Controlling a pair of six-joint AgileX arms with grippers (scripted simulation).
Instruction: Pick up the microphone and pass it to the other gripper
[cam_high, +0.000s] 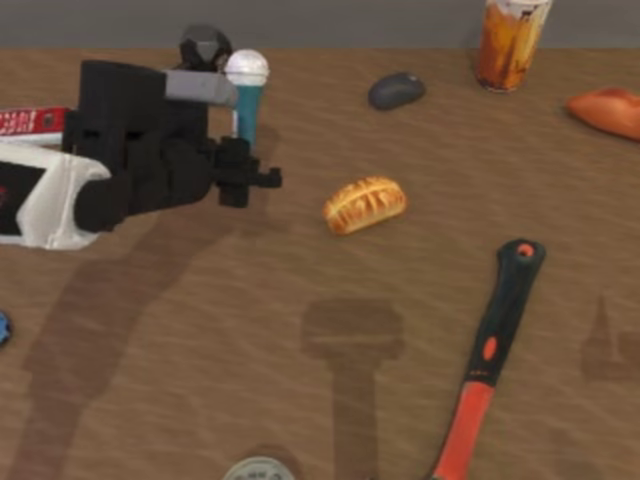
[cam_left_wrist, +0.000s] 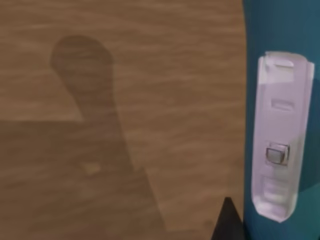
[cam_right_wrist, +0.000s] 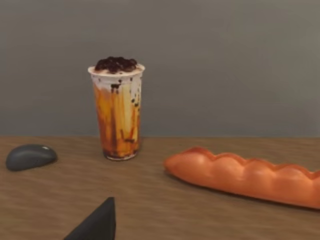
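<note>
Teal and close against the left wrist camera, the microphone (cam_left_wrist: 280, 125) shows its white switch strip (cam_left_wrist: 280, 135). From above it stands upright at the table's (cam_high: 200, 380) far left, mesh head up, beside my left gripper (cam_high: 250, 180), which reaches rightward. Whether those jaws grip it, I cannot tell. Bread (cam_high: 365, 204) lies nearby, the hammer (cam_high: 490, 360) farther right.

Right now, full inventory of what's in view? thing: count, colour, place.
microphone: 1, teal handle, silver head, far left, at the left gripper
computer mouse: 1, dark grey, far centre
drink cup: 1, orange-brown, far right
long bread: 1, orange, far right edge
bread roll: 1, golden, centre
hammer: 1, black and orange, near right
round object: 1, pale grey, near edge
table: 1, brown wood
left gripper: 1, black, far left
right gripper: 1, black, only a finger shows
</note>
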